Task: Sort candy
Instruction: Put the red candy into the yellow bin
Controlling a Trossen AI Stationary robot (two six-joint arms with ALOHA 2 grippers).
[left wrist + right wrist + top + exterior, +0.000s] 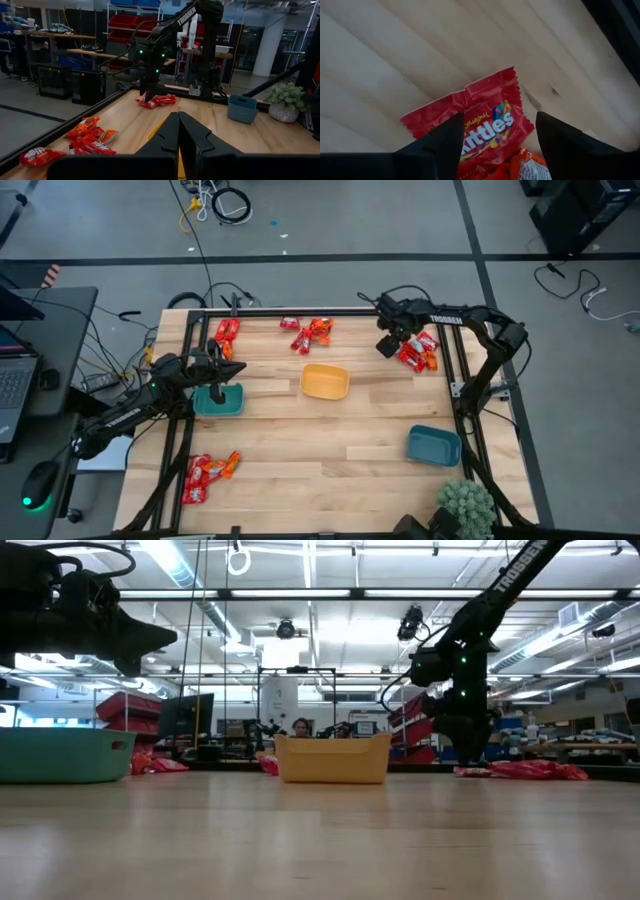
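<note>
Your right gripper (497, 142) hung with its fingers spread wide over a red candy (470, 125) in the heap right of the yellow bowl (325, 382), touching nothing. Your left gripper (178, 137), fingers pressed together and empty, hovered above the teal bowl (219, 401), left of the yellow one. You had four heaps of candy and three bowls, the blue bowl (433, 445) included.

Bench (300, 440): pale wood planks, smooth, light satin sheen, a few dark knots and grain streaks up close. Candy (480, 125): thin glossy red film, crinkled, crimped zigzag edges, printed white lettering; orange ones (90, 125) just as shiny. Teal bowl (60, 755), yellow bowl (325, 381), blue bowl (434, 445): matt plastic, smooth. Right tool (495, 145): matt black plastic, smooth faces. Left tool (178, 140): same matt black. Frame (300, 312) round the bench edge: black metal. Floor (400, 220): smooth grey, dull.
</note>
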